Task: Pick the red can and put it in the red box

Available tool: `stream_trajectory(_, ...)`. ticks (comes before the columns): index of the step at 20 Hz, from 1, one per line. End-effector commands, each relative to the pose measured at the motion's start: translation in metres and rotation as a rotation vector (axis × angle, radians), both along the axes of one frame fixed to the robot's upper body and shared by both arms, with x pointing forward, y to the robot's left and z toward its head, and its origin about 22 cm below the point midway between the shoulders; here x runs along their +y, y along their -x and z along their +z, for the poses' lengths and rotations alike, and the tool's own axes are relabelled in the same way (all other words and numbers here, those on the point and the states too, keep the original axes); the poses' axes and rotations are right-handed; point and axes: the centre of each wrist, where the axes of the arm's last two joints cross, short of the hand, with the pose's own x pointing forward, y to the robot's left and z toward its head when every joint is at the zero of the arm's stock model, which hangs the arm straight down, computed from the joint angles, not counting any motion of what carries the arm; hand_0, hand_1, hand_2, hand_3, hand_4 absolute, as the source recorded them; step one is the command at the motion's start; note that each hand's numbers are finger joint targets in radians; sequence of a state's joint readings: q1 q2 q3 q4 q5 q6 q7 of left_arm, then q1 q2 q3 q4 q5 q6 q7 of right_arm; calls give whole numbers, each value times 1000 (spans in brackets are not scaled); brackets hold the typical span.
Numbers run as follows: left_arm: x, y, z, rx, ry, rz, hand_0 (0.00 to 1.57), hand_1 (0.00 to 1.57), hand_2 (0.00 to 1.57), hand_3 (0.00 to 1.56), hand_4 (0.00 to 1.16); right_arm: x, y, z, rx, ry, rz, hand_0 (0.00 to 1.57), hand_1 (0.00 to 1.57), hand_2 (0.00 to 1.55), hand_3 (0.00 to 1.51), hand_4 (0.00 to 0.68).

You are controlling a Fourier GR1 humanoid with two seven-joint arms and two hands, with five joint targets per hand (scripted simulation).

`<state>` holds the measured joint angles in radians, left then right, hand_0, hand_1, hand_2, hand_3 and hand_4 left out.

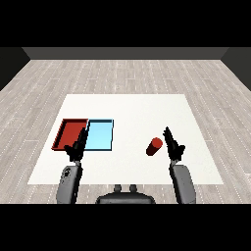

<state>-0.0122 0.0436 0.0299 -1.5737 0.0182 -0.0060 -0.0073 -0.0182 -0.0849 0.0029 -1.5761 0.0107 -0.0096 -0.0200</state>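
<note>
Your right hand's fingers (pixel 168 133) are reaching straight forward, uncurled and gripping nothing; the black right hand (pixel 173 146) is hovering just to the right of the small red cylindrical can (pixel 154 146), with a narrow gap showing between them; behind it, the grey right forearm (pixel 183 182) is coming in from the lower right corner. The can is standing upright on the white table (pixel 137 110), right of centre and well apart from both trays. Your black left hand (pixel 77 147) is holding its fingers straight too, carrying nothing; it is overlapping the near edge where the shallow red tray (pixel 70 133) and the shallow light blue tray (pixel 99 135) are sitting side by side, touching, on the table's left; its grey left forearm (pixel 68 182) is rising from the lower left.
</note>
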Motion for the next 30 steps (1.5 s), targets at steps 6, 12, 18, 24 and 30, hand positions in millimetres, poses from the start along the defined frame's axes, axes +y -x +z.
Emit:
stream_trajectory(6, 20, 10, -8, 8, -66, -50, 0, 0, 0, 0, 0, -133, 59, 8, 5, 3, -21, 0, 0, 0, 0, 0)
stream_trajectory(12, 7, 8, 21, -463, 22, -53, 0, 0, 0, 0, 0, -150, 82, 7, -307, -123, 84, 0, 0, 0, 0, 0)
stream_trajectory(18, 1, 18, -7, -456, 52, -62, 0, 0, 0, 0, 0, -149, 63, -1, -314, -97, 110, 0, 0, 0, 0, 0)
stream_trajectory(24, 9, -8, 15, -458, 38, -54, 0, 0, 0, 0, 0, -172, 67, 5, -293, -119, 84, 0, 0, 0, 0, 0)
stream_trajectory(30, 3, 5, 2, -465, 72, -66, 0, 0, 0, 0, 0, -164, 60, -8, -268, -146, 113, 0, 0, 0, 0, 0)
